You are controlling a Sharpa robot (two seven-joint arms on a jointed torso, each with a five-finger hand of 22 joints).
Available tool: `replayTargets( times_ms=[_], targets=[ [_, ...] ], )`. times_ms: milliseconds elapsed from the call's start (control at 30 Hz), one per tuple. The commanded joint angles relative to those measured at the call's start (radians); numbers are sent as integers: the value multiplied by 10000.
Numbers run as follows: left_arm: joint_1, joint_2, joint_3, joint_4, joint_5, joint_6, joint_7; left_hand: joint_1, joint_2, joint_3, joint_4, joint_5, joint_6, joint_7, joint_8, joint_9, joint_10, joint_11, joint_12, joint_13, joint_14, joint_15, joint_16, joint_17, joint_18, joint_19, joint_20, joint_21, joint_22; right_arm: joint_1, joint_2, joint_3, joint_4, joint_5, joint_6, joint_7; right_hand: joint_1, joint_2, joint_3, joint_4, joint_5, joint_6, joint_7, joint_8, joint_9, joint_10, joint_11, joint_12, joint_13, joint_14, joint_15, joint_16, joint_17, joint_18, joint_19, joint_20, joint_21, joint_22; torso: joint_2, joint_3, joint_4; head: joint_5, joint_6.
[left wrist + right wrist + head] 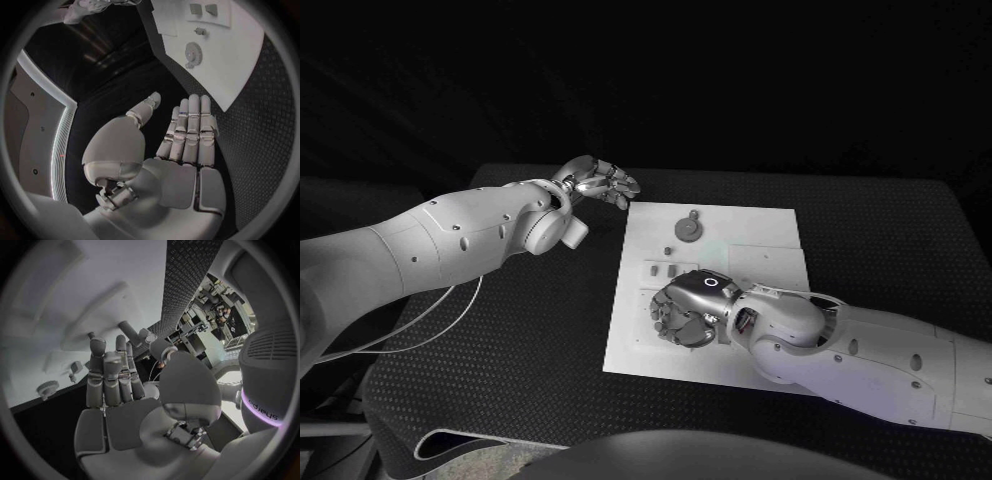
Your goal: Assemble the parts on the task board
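Note:
The white task board [733,250] lies mid-table. A grey gear-like part [687,231] and a small peg [697,213] sit at its far end, and small flat parts [662,267] lie nearer the middle. My right hand [689,310] hovers palm sideways over the board's near left portion, fingers [105,372] curled in toward the palm, thumb apart, nothing between them. My left hand [596,181] hangs over the black table just off the board's far left corner. Its fingers [190,127] are straight and it is empty. The left wrist view shows the gear [193,50] on the board [240,70].
Black matting [531,330] surrounds the board on all sides. A white cable [437,320] trails from my left arm over the table's left side. The right wrist view shows the gear [47,388] and a small part [75,367] beyond the fingertips.

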State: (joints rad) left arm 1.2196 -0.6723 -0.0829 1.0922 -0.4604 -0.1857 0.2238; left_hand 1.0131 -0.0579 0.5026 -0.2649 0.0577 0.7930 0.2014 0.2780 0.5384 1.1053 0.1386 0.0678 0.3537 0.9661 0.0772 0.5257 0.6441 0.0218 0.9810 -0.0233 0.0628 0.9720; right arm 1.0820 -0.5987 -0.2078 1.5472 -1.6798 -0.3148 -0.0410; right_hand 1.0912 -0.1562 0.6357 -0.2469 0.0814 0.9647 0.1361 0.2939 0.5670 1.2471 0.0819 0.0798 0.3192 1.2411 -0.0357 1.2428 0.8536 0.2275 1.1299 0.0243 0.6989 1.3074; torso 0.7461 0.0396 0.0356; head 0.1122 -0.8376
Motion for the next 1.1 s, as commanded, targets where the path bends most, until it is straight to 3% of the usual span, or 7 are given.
replayTargets(
  times_ms=[33, 133, 233, 867, 1100],
  targets=[
    [11, 16, 9, 14, 67, 117, 64, -103, 1, -9, 69, 8, -69, 25, 26, 15, -83, 20, 19, -13, 50, 41, -68, 14, 72, -37, 53, 57, -13, -9, 2, -1, 27, -24, 61, 267, 200, 442, 58, -165, -22, 201, -84, 109, 38, 71, -72, 40, 29, -57, -12, 48, 18, 343, -78, 1, 69, 235, 2, -4, 4, -7, -2],
    [11, 16, 9, 13, 67, 146, 54, -104, 2, -8, 70, 8, -70, 26, 26, 15, -85, 20, 18, -14, 50, 41, -71, 17, 72, -37, 53, 58, -13, -10, 3, -1, 37, -67, 44, 302, 433, 958, 177, -358, -15, 407, -155, 195, 80, 187, -123, 101, 98, -47, -55, 83, 25, 343, -79, 4, 127, 235, 4, -6, 6, 1, -17],
    [11, 17, 9, 13, 67, 149, 56, -106, 4, -8, 73, 8, -74, 27, 24, 14, -88, 22, 17, -14, 51, 41, -74, 21, 72, -37, 54, 58, -14, -10, 2, -1, 40, -92, 57, 303, 561, 1103, 302, -395, 0, 460, -165, 209, 92, 245, -155, 135, 144, -26, -85, 109, 32, 343, -45, -11, 169, 231, 4, -4, 8, 3, -23],
    [10, -10, 9, -5, 67, 173, 62, -102, 19, 3, 85, 8, -105, 39, 13, 11, -114, 32, 10, -19, 75, 36, -99, 64, 74, -27, 51, 62, -24, -10, -136, 1, 26, -175, 104, 267, 569, 1053, 360, -405, -10, 546, -192, 235, 117, 319, -198, 186, 237, -2, -128, 138, 38, 343, -6, -26, 232, 228, 0, 6, -3, 11, -62],
    [10, -15, 9, -5, 67, 176, 53, -103, 22, 5, 88, 8, -110, 41, 11, 10, -119, 34, 10, -20, 75, 36, -108, 73, 74, -30, 51, 60, -27, -10, -146, 1, 23, 11, 9, 242, 639, 751, 388, -427, -11, 387, -134, 118, 83, 118, -136, 83, 264, -3, -70, 140, 33, 343, -29, -43, 261, 223, -1, 3, -3, 3, -64]
  ],
)
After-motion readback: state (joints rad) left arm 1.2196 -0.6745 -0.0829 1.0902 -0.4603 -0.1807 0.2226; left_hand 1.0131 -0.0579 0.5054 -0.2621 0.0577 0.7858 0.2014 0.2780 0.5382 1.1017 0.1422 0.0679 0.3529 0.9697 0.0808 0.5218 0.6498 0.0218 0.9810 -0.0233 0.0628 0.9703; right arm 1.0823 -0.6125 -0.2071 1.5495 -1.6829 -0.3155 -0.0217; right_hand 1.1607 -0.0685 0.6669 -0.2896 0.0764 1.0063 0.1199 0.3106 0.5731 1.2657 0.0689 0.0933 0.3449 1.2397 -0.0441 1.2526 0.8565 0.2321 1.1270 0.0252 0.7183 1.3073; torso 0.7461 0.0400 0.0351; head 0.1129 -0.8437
